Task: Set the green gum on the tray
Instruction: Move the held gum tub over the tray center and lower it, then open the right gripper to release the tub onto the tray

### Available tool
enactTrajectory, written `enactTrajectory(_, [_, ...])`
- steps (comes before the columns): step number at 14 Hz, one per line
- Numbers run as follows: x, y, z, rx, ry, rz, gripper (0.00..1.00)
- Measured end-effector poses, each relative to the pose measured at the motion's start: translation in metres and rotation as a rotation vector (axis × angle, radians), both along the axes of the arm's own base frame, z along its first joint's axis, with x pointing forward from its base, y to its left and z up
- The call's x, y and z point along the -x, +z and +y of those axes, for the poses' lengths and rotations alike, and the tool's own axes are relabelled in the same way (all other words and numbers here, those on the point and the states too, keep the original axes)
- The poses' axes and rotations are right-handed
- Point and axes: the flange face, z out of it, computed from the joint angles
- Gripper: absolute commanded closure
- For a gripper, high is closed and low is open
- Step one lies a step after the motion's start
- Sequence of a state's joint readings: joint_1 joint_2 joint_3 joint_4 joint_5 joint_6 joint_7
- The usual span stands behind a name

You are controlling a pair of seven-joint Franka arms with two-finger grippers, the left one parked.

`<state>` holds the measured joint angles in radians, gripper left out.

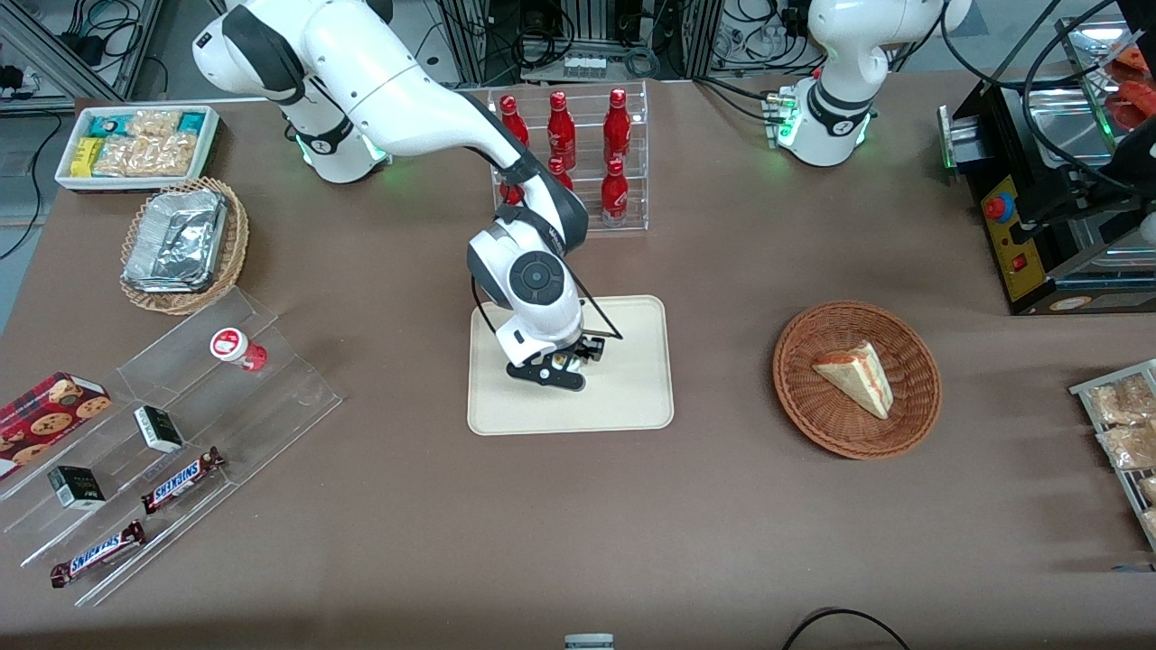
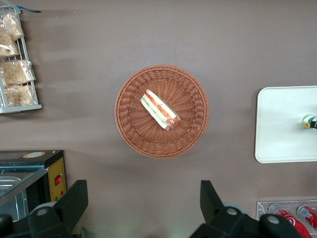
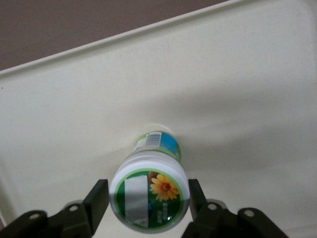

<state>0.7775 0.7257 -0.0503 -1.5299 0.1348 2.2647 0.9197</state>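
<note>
The green gum (image 3: pixel 148 196), a small white bottle whose green lid bears a flower print, stands upright with its base on the cream tray (image 3: pixel 74 99). My right gripper (image 3: pixel 147 199) is opening around it, one black finger on each side of the lid. In the front view the gripper (image 1: pixel 567 363) sits low over the middle of the tray (image 1: pixel 632 397), and only a sliver of the gum (image 1: pixel 571 361) shows between the fingers. The left wrist view catches the gum (image 2: pixel 310 121) on the tray (image 2: pixel 282 124).
A clear rack of red bottles (image 1: pixel 569 153) stands farther from the front camera than the tray. A wicker basket with a sandwich (image 1: pixel 856 377) lies toward the parked arm's end. Toward the working arm's end, an acrylic step shelf (image 1: pixel 163 433) holds a red-lidded bottle (image 1: pixel 237 348) and snacks.
</note>
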Motion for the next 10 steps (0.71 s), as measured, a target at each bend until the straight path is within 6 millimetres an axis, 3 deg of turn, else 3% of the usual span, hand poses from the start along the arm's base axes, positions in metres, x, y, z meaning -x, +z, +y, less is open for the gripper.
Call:
enactTrajectory(8, [-0.002,0.001,-0.002,0.010,0.009,-0.010,0.00])
enactTrajectory(10, [-0.004,0.011,-0.004,0.025,0.025,-0.019,0.00])
